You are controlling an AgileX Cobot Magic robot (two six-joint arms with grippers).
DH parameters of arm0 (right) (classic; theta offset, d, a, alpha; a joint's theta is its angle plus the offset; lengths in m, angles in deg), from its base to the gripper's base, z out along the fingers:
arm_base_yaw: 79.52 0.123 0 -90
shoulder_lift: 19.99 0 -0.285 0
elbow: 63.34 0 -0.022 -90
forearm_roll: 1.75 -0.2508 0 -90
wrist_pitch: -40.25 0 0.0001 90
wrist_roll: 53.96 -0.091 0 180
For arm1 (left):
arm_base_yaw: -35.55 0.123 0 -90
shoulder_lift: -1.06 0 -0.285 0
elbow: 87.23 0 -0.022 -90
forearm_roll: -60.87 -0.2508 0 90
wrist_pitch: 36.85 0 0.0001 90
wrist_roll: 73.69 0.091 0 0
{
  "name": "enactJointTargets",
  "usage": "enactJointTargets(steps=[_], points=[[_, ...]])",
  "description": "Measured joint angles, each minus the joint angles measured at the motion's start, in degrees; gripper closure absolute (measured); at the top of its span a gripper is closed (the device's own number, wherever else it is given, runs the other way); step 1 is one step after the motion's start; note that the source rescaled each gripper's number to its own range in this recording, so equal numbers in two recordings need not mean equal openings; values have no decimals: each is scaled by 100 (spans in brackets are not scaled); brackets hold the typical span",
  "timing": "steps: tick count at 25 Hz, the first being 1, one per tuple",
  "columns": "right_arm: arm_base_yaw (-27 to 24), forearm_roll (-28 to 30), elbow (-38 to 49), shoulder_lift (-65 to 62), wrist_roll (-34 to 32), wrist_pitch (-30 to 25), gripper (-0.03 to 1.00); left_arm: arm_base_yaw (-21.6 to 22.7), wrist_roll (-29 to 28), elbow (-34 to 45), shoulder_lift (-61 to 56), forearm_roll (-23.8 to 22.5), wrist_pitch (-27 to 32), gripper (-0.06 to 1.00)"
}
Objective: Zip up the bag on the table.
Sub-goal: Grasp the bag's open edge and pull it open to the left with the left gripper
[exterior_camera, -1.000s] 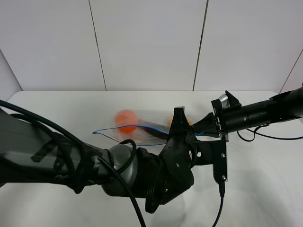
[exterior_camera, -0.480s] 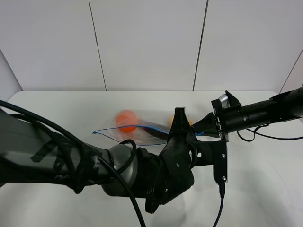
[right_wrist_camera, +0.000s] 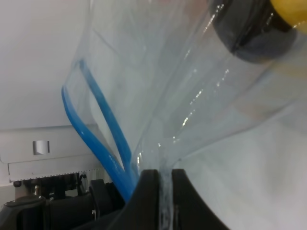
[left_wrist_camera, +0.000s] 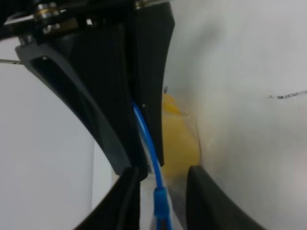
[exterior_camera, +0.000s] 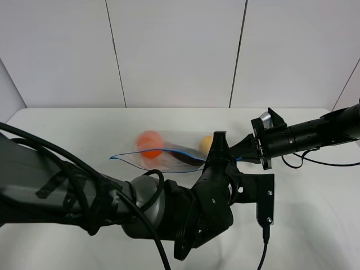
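The bag (exterior_camera: 169,151) lies on the white table (exterior_camera: 79,129), clear plastic with an orange ball (exterior_camera: 149,140), a yellow item (exterior_camera: 207,142) and a dark item inside. My right gripper (exterior_camera: 236,153) is shut on the bag's right corner; in the right wrist view its fingers (right_wrist_camera: 149,196) pinch the plastic beside the blue zipper strip (right_wrist_camera: 98,136). My left gripper (exterior_camera: 220,140) reaches in just left of it. In the left wrist view its fingertips (left_wrist_camera: 125,203) stand a little apart on either side of the blue zipper strip (left_wrist_camera: 160,203), not touching it.
My left arm (exterior_camera: 140,208) fills the near middle of the exterior view and hides the table in front of the bag. A cable (exterior_camera: 315,162) trails from the right arm (exterior_camera: 315,132) over the table's right side. White wall panels stand behind.
My left arm has shifted slightly right and toward the camera, uncovering the yellow item in the bag. The right gripper and the bag have stayed put.
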Motion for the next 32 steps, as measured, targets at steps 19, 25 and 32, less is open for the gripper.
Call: enactJointTargets(steps=[19, 25, 32], points=[[0, 0, 0, 0, 0, -2, 97, 97, 21, 0, 0, 0, -36, 71], [0, 0, 0, 0, 0, -2, 97, 108, 49, 0, 0, 0, -36, 71], [0, 0, 0, 0, 0, -2, 97, 108, 66, 0, 0, 5, -54, 94]])
